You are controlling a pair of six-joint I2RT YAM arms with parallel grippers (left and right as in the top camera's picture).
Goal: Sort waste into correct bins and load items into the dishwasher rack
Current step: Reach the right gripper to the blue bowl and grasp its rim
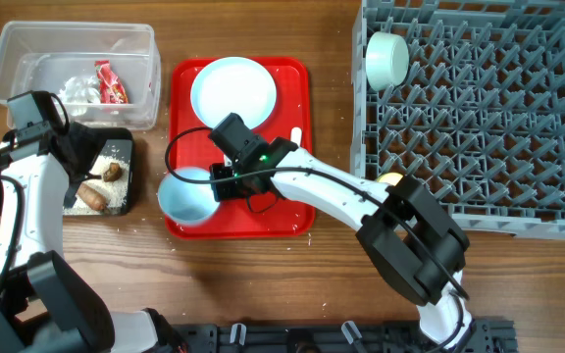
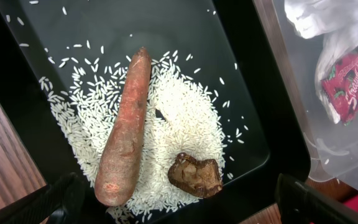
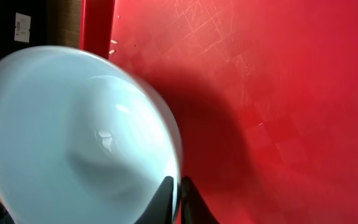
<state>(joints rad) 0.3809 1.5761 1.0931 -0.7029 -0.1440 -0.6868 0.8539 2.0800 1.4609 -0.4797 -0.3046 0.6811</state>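
My right gripper (image 3: 178,190) is shut on the rim of a pale blue bowl (image 3: 79,137), which sits at the front left corner of the flat red serving tray (image 1: 263,211); the bowl (image 1: 186,196) also shows overhead. My left gripper (image 2: 179,208) is open and empty just above the black tray (image 2: 272,149). That tray holds white rice crumbs (image 2: 185,118), the carrot-shaped piece (image 2: 126,130) and a brown lump (image 2: 196,175). The clear tub (image 1: 27,44) holds a red wrapper (image 1: 112,82) and white tissue (image 1: 78,90). A pale blue plate (image 1: 233,90) and a white spoon (image 1: 296,137) lie on the red tray.
The grey dishwasher rack (image 1: 479,108) fills the right side, with a second bowl (image 1: 387,59) on its side in the far left corner. A small yellow cup (image 1: 390,179) peeks out by the rack's front left corner, behind my right arm. A few rice grains lie on the wooden table.
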